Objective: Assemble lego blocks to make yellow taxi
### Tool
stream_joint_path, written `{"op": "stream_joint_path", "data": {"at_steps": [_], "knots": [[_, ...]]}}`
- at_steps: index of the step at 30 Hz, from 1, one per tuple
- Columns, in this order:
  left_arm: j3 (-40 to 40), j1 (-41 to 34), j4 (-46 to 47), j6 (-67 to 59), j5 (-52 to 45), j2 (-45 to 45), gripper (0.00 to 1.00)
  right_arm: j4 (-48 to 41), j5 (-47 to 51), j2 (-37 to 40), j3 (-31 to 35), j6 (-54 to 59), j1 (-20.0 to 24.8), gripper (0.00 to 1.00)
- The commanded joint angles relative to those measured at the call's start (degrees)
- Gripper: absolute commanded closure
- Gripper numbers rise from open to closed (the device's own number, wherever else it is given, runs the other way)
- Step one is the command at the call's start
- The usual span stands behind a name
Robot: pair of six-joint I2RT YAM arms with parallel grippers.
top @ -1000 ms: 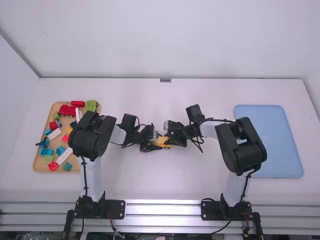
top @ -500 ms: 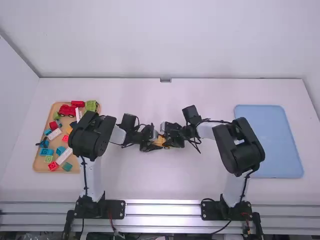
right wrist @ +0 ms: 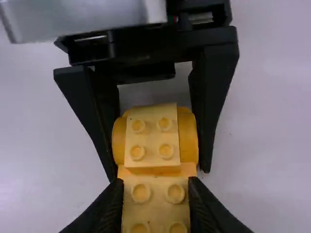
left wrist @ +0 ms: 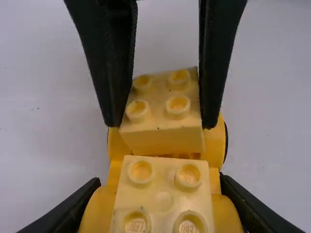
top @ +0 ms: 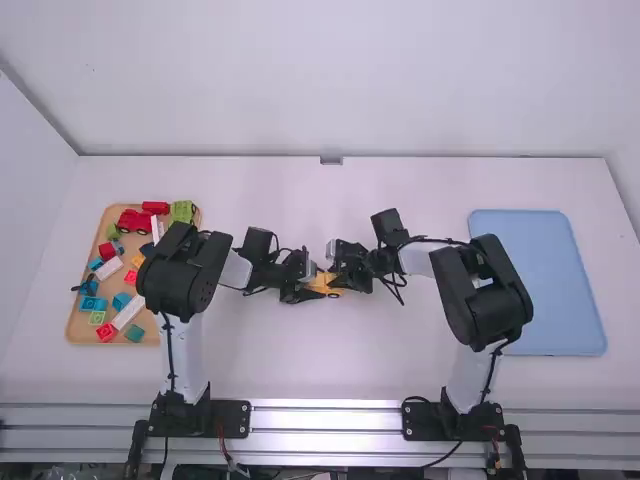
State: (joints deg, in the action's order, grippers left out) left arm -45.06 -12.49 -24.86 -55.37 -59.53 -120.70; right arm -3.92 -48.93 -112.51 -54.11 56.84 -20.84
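Two grippers meet in the high view: the left gripper (top: 308, 291) and the right gripper (top: 345, 281), the yellow taxi base (top: 323, 286) between them. In the left wrist view, the left gripper holds the base, which carries a studded block (left wrist: 163, 200). In the right wrist view, the right gripper pinches another yellow block (right wrist: 158, 201) at the base's other end.

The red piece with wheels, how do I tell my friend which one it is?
On the white table, find the tan tray on the left side of the high view. Look near the tray's far edge for a red toy piece with dark wheels. It's longer than the small red block just beyond it, and that block shows no wheels.
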Motion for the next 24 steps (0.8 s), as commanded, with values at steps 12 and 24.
{"op": "stream_joint_path", "data": {"at_steps": [12,24], "knots": [[-0.31,-0.26,0.57,0.48,0.68,-1.09,0.5,0.26,2.51,-0.66,-0.5,2.86,-1.4,0.85],[-0.31,-0.26,0.37,0.46,0.68,-1.09,0.5,0.92,5.97,-0.68,0.59,4.74,-3.21,0.84]]}}
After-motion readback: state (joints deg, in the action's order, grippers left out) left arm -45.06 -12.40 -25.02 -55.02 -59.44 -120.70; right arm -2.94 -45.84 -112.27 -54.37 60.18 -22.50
